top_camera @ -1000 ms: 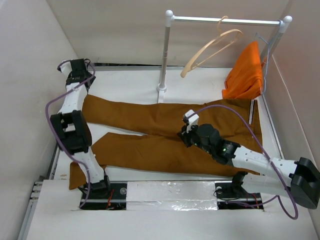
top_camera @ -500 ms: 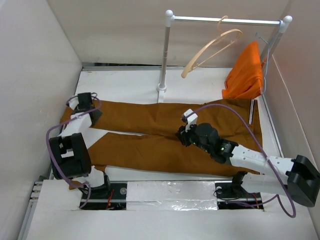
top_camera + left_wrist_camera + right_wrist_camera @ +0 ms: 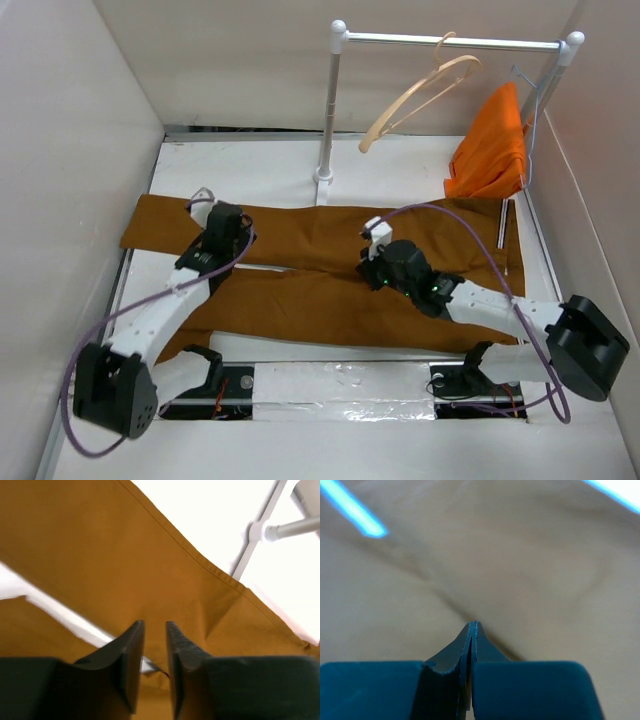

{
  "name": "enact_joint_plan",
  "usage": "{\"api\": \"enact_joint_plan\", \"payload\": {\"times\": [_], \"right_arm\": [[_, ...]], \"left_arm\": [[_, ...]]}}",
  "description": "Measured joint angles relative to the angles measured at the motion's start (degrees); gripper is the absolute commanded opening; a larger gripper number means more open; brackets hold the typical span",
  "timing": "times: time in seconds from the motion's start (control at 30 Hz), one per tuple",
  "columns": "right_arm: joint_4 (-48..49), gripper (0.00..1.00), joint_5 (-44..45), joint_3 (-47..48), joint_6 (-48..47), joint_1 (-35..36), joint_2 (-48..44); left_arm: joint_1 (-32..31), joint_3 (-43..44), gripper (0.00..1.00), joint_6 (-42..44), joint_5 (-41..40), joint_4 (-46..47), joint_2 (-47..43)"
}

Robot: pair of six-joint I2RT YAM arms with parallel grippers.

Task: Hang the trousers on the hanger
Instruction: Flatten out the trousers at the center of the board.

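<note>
The trousers (image 3: 300, 235) lie spread flat on the white counter (image 3: 260, 165), their 2 legs running out to the left with a narrow strip of counter showing between them and the waist end toward the right. The right tool (image 3: 474, 626) hovers above the cloth near where the legs join. Its 2 fingers are pressed together, creases in the fabric run behind their tips, and it pinches no fold of the trousers. The left tool (image 3: 152, 626) hangs just over the far leg, beside the strip between the legs, its fingers slightly parted with nothing between them. Behind the trousers stands a white post (image 3: 328, 110) carrying a rail (image 3: 450, 41). The hanger (image 3: 418, 86) hangs tilted from that rail, well apart from the trousers. An orange garment (image 3: 490, 150) hangs at the rail's right end.
</note>
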Motion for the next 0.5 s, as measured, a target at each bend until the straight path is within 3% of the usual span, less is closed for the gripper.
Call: {"api": "enact_joint_plan", "payload": {"times": [0.03, 0.13, 0.2, 0.23, 0.3, 0.37, 0.5], "right_arm": [[0.4, 0.0, -0.6, 0.2, 0.0, 1.7, 1.2], [0.6, 0.02, -1.8, 2.9, 0.3, 8.5, 6.5], [0.8, 0.16, -2.4, 7.1, 0.2, 13.8, 11.5], [0.7, 0.33, -2.5, 9.8, 0.0, 16.4, 14.2], [1.0, 0.46, -2.7, 15.2, -0.8, 20.9, 19.2], [1.5, 0.56, -2.8, 21.3, -1.7, 24.6, 24.3], [3.0, 0.6, -4.2, 32.1, -3.6, 29.1, 34.3]], "left_arm": [[0.1, -1.6, 0.13, -0.2, -0.8, -0.3, -3.0], [0.4, -3.5, 0.11, 0.5, -1.9, -1.9, -11.3], [0.3, -2.4, 0.11, 1.7, -2.5, -3.2, -15.9], [0.3, -0.9, 0.14, 2.5, -2.8, -4.2, -18.0], [0.3, 3.3, 0.17, 4.5, -3.5, -6.1, -21.0], [0.3, 7.8, 0.21, 6.6, -3.9, -7.3, -23.2], [0.3, 14.7, 0.25, 10.3, -4.1, -9.1, -26.6]]}}
